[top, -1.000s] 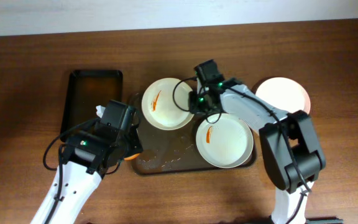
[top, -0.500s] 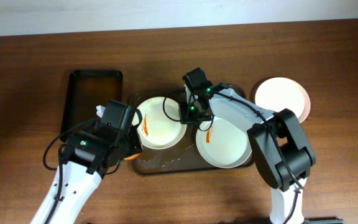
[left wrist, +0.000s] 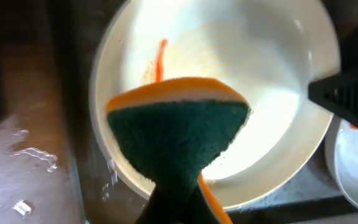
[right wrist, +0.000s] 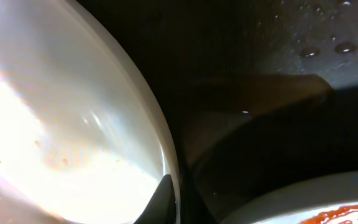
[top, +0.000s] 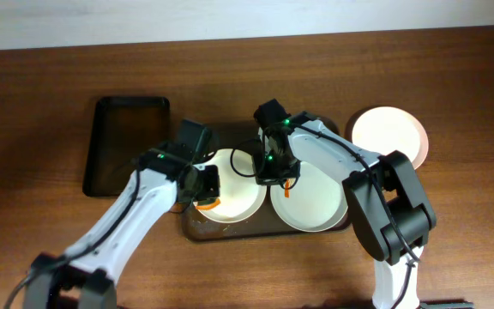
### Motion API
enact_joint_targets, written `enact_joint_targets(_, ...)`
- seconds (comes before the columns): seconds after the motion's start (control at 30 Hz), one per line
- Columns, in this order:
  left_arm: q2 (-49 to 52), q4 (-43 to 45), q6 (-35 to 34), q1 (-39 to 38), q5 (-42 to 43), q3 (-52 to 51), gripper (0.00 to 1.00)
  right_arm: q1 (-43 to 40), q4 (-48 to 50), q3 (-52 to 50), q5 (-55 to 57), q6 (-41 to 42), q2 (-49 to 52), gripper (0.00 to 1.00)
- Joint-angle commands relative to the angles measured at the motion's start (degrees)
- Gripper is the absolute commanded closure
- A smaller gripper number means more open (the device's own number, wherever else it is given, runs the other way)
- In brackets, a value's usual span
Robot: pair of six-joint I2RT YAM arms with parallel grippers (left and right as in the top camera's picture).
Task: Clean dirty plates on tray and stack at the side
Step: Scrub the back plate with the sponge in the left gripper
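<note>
1. L arm: the left gripper is clenched on a sponge, green scrub face toward the wrist cam, orange layer behind. The sponge sits over the bowl of the first plate. I cannot tell whether it touches the surface.

2. First plate: cream-white, lying on the left half of the tray. A thin orange-red smear runs just beyond the sponge's top edge in the L wrist view.

3. R arm: the right gripper is at this plate's right rim. In the R wrist view the rim runs down into the jaws at the bottom edge, so I read them as grasping the first plate. Only one dark finger shows clearly.

4. Second plate: on the right half of the tray, just beside the first plate, w/ an orange streak near its left rim.

5. Tray floor: dark and wet, w/ water drops in the R wrist view.

6. Third plate: on the table, off the tray's right end.

7. Black tray: left of the main tray.
</note>
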Motion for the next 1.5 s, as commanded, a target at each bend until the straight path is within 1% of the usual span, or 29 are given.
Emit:
enact_joint_targets(0.0, 4.96, 5.57, 2.69, 0.24, 11.08, -0.35, 1.0, 0.24, -0.5, -1.36, 3.54, -1.01, 1.99, 0.96)
enact_joint_targets(0.03, 6.38, 7.06, 2.64, 0.24, 12.35, -0.35, 1.0, 0.24, -0.48, -1.36, 3.54, -1.01, 2.08, 0.96)
enact_joint_targets(0.3, 15.47, 13.25, 2.62, 0.46, 12.2, -0.46, 1.0, 0.22, -0.24, -1.44, 3.56, -1.03, 2.1, 0.96)
enact_joint_targets(0.33, 17.18, 13.22, 2.64, 0.46, 8.66, -0.46, 1.0, 0.22, -0.2, -1.44, 3.58, -1.03, 2.1, 0.96)
enact_joint_targets(0.4, 18.47, 11.76, 2.64, 0.39, -1.62, -0.92, 1.0, 0.22, -0.22, -1.46, 3.58, -1.03, 2.1, 0.96)
enact_joint_targets(0.5, 18.91, 8.96, 2.62, 0.39, -19.87, -3.13, 1.0, 0.22, -0.2, -1.46, 3.76, -1.03, 2.1, 0.96)
enact_joint_targets(0.6, 18.88, 6.93, 1.97, 0.42, -26.77, -3.26, 1.0, 0.22, -0.22, -1.46, 3.76, -1.03, 2.1, 0.96)
enact_joint_targets(0.67, 18.69, 6.12, 1.95, 0.39, -28.96, -2.71, 1.0, 0.22, -0.22, -1.46, 3.76, -1.03, 2.1, 0.96)
enact_joint_targets(0.77, 16.5, 1.68, -0.92, 0.39, -28.85, 1.09, 1.0, 0.22, -0.04, -1.46, 3.76, -1.03, 2.1, 0.96)
enact_joint_targets(0.87, 11.61, -2.05, -1.27, 0.39, -27.36, 5.81, 1.0, 0.22, -0.04, -1.46, 3.76, -1.03, 2.1, 0.96)
enact_joint_targets(0.93, 7.8, -0.79, -1.25, 0.42, -22.29, 6.27, 1.0, 0.22, 0.0, -1.46, 3.76, -1.03, 2.1, 0.96)
enact_joint_targets(0.97, 7.26, 0.02, -1.25, 0.39, -18.4, 6.27, 1.0, 0.22, 0.02, -1.46, 3.76, -1.03, 2.1, 0.96)
enact_joint_targets(1.03, 7.58, 1.29, -1.22, 0.39, -13.22, 6.01, 1.0, 0.22, -0.02, -1.46, 3.74, -1.03, 2.1, 0.96)
enact_joint_targets(1.07, 7.82, 2.71, -1.22, 0.39, -9.9, 5.38, 1.0, 0.22, 0.0, -1.46, 3.76, -1.01, 2.1, 0.96)
enact_joint_targets(1.13, 8.74, 8.28, -1.22, 0.39, -3.5, 2.82, 1.0, 0.22, 0.0, -1.46, 3.74, -1.01, 2.1, 0.96)
enact_joint_targets(1.23, 9.42, 13.11, -1.27, 0.39, -1.53, -0.02, 1.0, 0.22, 0.0, -1.46, 3.76, -1.01, 2.1, 0.96)
enact_joint_targets(1.33, 12.2, 17.35, -1.27, 0.42, -1.49, -2.38, 1.0, 0.22, 0.0, -1.46, 3.76, -1.03, 2.1, 0.96)
enact_joint_targets(1.4, 14.6, 18.64, -1.42, 0.59, -3.93, -3.3, 1.0, 0.22, -0.04, -1.46, 3.76, -1.05, 2.1, 0.96)
enact_joint_targets(1.47, 16.92, 16.92, -1.33, 1.05, -9.35, -3.39, 1.0, 0.22, -0.04, -1.46, 3.76, -1.05, 2.1, 0.96)
